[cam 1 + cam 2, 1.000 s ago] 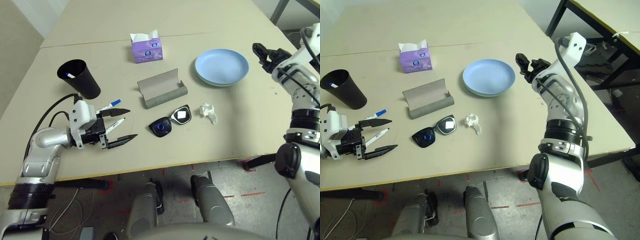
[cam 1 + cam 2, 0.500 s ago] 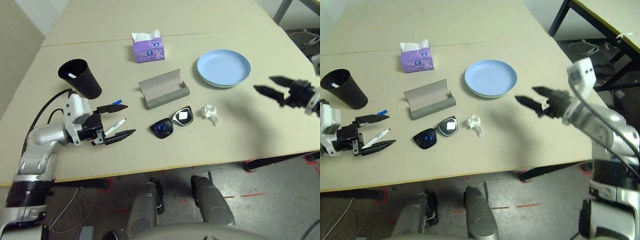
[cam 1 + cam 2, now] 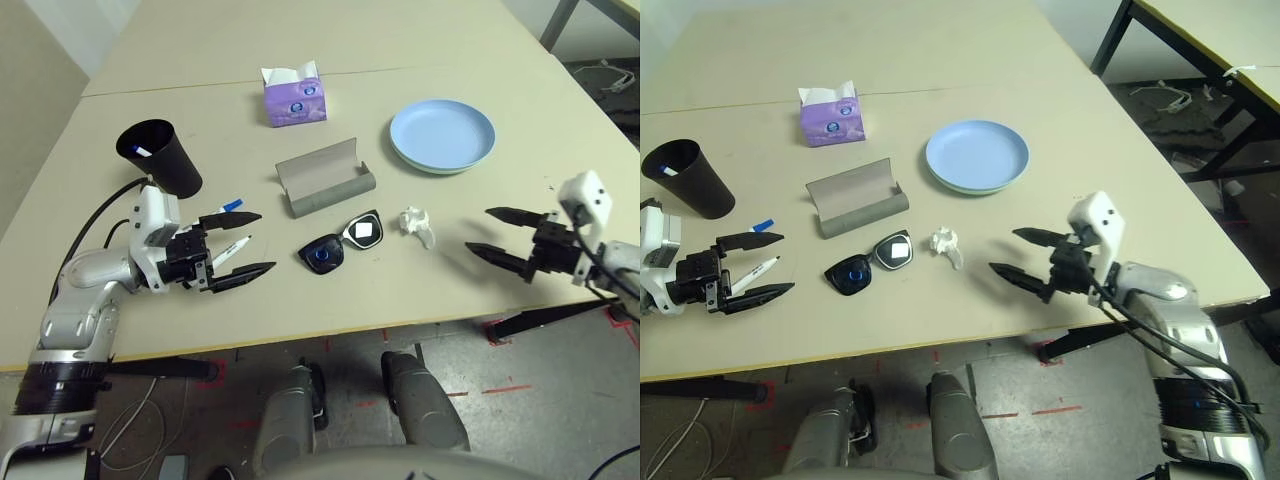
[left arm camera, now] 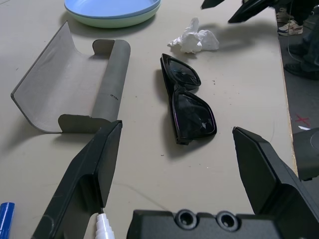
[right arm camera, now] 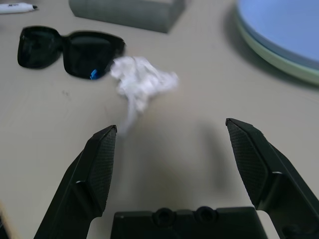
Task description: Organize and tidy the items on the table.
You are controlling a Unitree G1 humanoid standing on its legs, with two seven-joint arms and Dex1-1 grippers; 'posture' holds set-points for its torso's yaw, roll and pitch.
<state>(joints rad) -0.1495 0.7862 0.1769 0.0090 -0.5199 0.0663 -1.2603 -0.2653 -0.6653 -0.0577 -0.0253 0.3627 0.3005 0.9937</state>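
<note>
Black sunglasses (image 3: 340,243) lie near the middle of the table (image 3: 200,50), in front of the open grey glasses case (image 3: 325,178). A crumpled white tissue (image 3: 418,225) sits just right of them. My right gripper (image 3: 482,230) hovers open to the right of the tissue, its fingers pointing at it. A blue plate (image 3: 442,133) is stacked on a green one at the back right. At the left, my left gripper (image 3: 255,243) is open above one white pen (image 3: 230,250); a blue-capped pen (image 3: 222,210) lies beside its far finger. The black cup (image 3: 160,157) stands behind, holding a pen.
A purple tissue box (image 3: 295,97) stands at the back centre. The table's front edge (image 3: 350,330) runs close below both grippers, and its right edge is just beyond my right arm. Another table (image 3: 1220,40) stands far right.
My right arm has swung down from a raised pose by the plates to a low position right of the tissue, fingers open. The left gripper has stayed above the pen.
</note>
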